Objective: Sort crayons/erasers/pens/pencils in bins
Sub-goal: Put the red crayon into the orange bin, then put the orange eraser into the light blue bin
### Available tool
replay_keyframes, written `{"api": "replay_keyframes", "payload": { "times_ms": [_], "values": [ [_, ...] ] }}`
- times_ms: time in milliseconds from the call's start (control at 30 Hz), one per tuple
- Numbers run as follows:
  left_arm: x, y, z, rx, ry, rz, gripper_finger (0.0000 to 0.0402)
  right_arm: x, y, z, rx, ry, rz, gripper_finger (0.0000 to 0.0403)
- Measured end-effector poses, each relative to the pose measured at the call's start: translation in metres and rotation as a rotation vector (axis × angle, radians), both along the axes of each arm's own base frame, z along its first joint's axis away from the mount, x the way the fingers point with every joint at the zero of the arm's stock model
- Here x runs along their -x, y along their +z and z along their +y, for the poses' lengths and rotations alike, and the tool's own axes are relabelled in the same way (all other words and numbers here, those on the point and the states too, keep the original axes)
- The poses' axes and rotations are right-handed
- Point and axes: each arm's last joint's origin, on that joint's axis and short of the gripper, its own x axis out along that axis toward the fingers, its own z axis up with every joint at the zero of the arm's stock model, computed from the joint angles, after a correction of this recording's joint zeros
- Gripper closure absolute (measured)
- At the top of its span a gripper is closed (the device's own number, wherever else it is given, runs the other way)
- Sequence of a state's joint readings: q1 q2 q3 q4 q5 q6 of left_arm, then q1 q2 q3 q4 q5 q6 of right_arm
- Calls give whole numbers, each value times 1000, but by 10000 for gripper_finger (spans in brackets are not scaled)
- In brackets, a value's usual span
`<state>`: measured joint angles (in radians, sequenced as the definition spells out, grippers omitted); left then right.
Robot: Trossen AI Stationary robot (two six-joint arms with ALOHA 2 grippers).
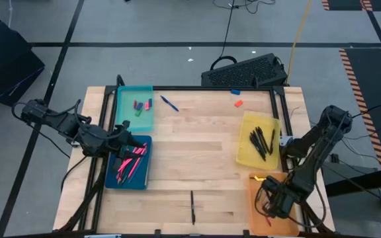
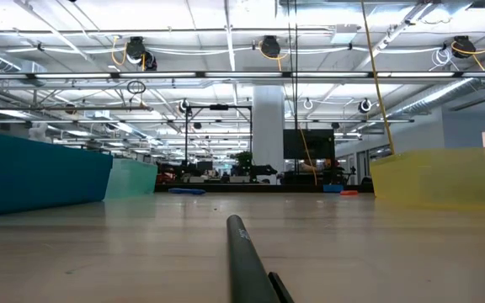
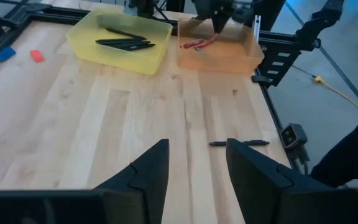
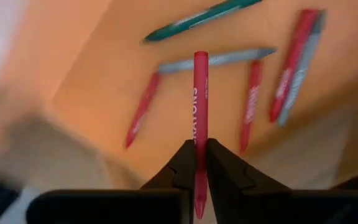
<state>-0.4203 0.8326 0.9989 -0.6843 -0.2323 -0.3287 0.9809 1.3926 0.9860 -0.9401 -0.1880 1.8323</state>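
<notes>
1. Right gripper [image 4: 199, 163] is pinching a red crayon [image 4: 200, 106], slim stick with white lettering, above the orange bin [image 1: 256, 198].
2. Loose crayons [image 4: 252, 102] are lying inside that bin.
3. Left gripper [image 3: 196, 167] is hanging released over the dark blue bin [image 1: 129, 182].

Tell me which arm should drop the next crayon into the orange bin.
Right. Its gripper is shut on a red crayon directly above the orange bin; the left gripper is open and empty over the blue bin.

Four bins [image 1: 135, 93], two arms [image 1: 316, 149]
</notes>
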Motion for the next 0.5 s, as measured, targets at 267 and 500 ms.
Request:
{"api": "replay_keyframes", "payload": {
  "times_ms": [267, 500],
  "values": [
    [-1, 3, 0, 27, 13, -29, 240, 2, -27, 2, -81, -102, -2, 302],
    [-8, 15, -3, 179, 55, -138, 240, -14, -4, -9, -58, -214, -19, 232]
  ]
}}
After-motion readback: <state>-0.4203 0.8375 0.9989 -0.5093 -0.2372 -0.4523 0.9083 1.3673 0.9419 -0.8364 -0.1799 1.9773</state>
